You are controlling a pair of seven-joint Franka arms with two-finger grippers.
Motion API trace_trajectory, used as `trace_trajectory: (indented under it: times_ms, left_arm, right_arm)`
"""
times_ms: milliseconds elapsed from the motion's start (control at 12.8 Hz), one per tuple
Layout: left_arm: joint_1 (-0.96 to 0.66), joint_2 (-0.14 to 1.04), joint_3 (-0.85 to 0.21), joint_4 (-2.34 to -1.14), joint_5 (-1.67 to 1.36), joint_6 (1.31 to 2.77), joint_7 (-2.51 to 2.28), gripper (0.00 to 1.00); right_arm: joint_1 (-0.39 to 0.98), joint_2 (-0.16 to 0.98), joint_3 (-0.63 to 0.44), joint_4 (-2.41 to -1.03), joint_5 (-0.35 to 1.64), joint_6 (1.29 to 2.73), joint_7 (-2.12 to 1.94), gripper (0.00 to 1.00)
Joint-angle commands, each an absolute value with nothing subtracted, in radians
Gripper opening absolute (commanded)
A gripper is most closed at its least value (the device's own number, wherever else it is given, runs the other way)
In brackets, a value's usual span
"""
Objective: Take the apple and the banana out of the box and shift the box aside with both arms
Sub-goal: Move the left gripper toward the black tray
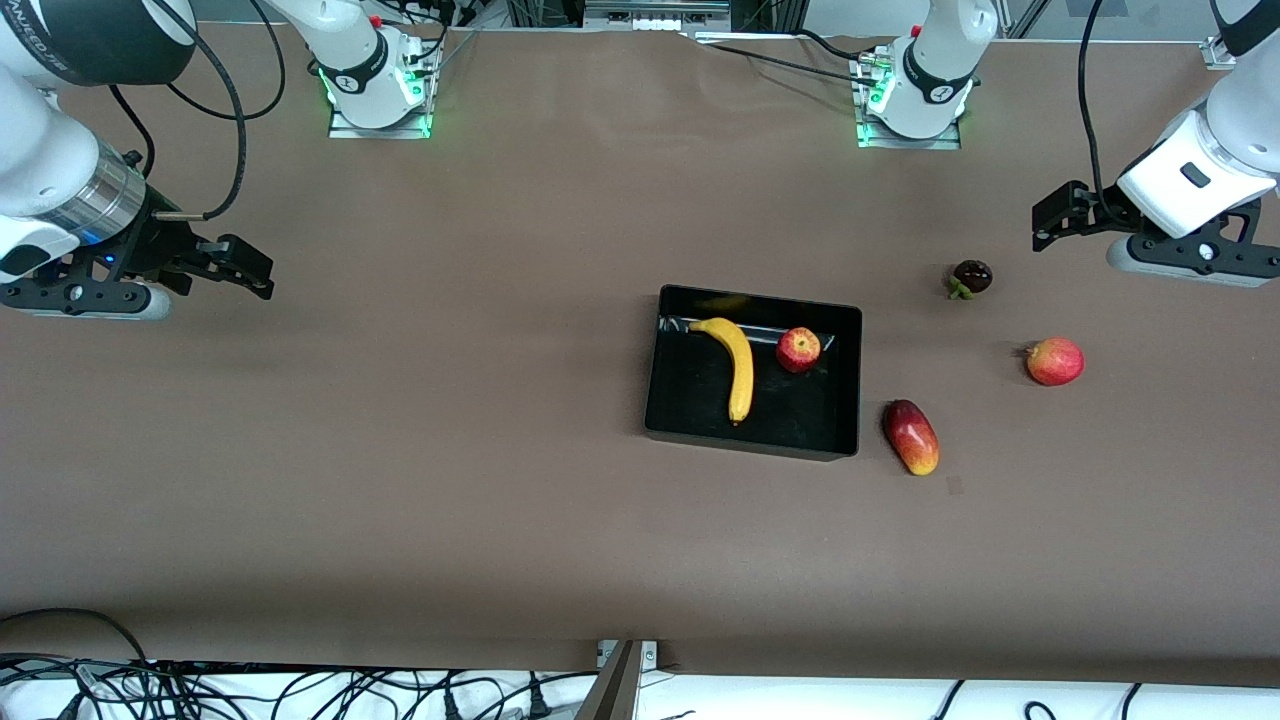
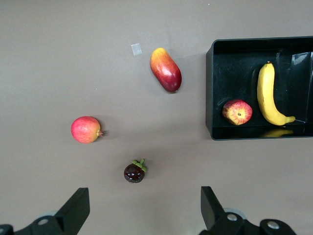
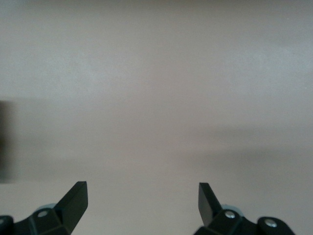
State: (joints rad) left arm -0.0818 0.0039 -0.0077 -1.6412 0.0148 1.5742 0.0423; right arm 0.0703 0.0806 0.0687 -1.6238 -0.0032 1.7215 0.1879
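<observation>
A: Both grippers gape wide and carry nothing; the left gripper (image 1: pixel 1045 222) hangs over the table (image 1: pixel 400 480) by the left arm's end, the right gripper (image 1: pixel 245 268) by the right arm's end. The box (image 1: pixel 752 437) sits mid-table, holding the banana (image 1: pixel 737 365) with the apple (image 1: pixel 798 349) just beside it.

B: Risks?

A: The apple could roll off a pinch, or the left arm could take the pomegranate (image 1: pixel 1054 361), mango (image 1: pixel 910 436) or mangosteen (image 1: pixel 971 277) instead. An uneven two-arm push would likely skew the box.

B: Any writing?

A: Lettering on the right arm's black segment (image 1: pixel 90 35), not legible.
</observation>
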Motion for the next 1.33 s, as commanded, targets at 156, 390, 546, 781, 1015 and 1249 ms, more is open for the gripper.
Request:
trace_trajectory:
  times_ms: [156, 390, 546, 781, 1015, 1249]
  left_arm:
    - [-0.087, 0.032, -0.003, -1.586, 0.012, 1.537, 0.061, 1.00]
    - [-0.089, 0.034, -0.005, -1.588, 0.009, 1.537, 0.057, 1.00]
    - [-0.091, 0.067, -0.006, -1.591, -0.001, 1.464, 0.066, 1.00]
    - [-0.110, 0.130, -0.095, -1.597, -0.005, 1.463, 0.019, 1.00]
    - [-0.117, 0.236, -0.168, -1.594, -0.005, 1.589, -0.148, 1.00]
    - [-0.130, 0.326, -0.198, -1.605, -0.005, 1.705, -0.288, 1.00]
  right_arm:
    - [0.063, 0.083, 0.077, -1.611, -0.020, 1.720, 0.189, 1.00]
    - [0.063, 0.083, 0.077, -1.611, -0.020, 1.718, 0.189, 1.00]
    - [0.063, 0.083, 0.075, -1.612, -0.020, 1.715, 0.190, 1.00]
    - [0.064, 0.083, 0.077, -1.612, -0.018, 1.709, 0.190, 1.00]
    - [0.066, 0.083, 0.077, -1.612, -0.020, 1.707, 0.190, 1.00]
    - [0.067, 0.083, 0.077, -1.612, -0.020, 1.707, 0.190, 1.00]
